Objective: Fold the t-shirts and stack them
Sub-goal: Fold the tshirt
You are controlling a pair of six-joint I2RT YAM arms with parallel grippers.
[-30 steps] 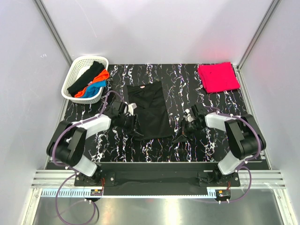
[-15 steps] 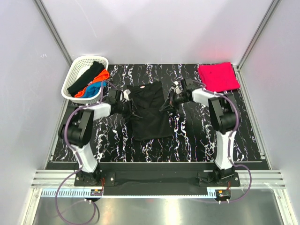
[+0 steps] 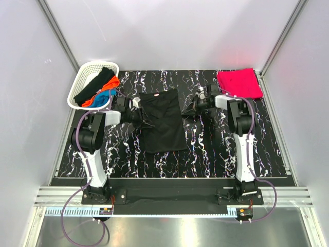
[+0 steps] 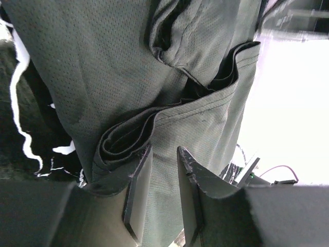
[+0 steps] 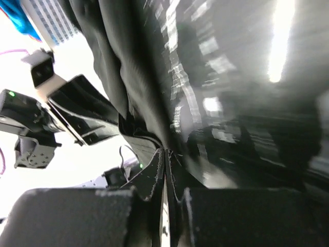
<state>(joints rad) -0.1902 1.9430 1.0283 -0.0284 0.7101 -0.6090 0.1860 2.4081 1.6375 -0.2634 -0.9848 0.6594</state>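
Because the black t-shirt (image 3: 163, 121), lying mid-surface, is soft and limp, its edges are best to hold: the right tool (image 5: 164, 152) is closed on the right edge, while the left tool (image 4: 158, 157) is half-open around the folded left hem.

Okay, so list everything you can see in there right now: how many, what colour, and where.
t-shirt on the table: one, black, lying mid-table between the grippers.
folded t-shirt: one, pinkish-red, far right corner.
t-shirts in basket: three, one black, one orange, one blue, heaped together.
basket: one, white lattice, far left corner.
table: one, black with white veining.
left gripper: one, black, jaws apart at the black shirt's left edge.
right gripper: one, black, shut on that shirt's right edge.
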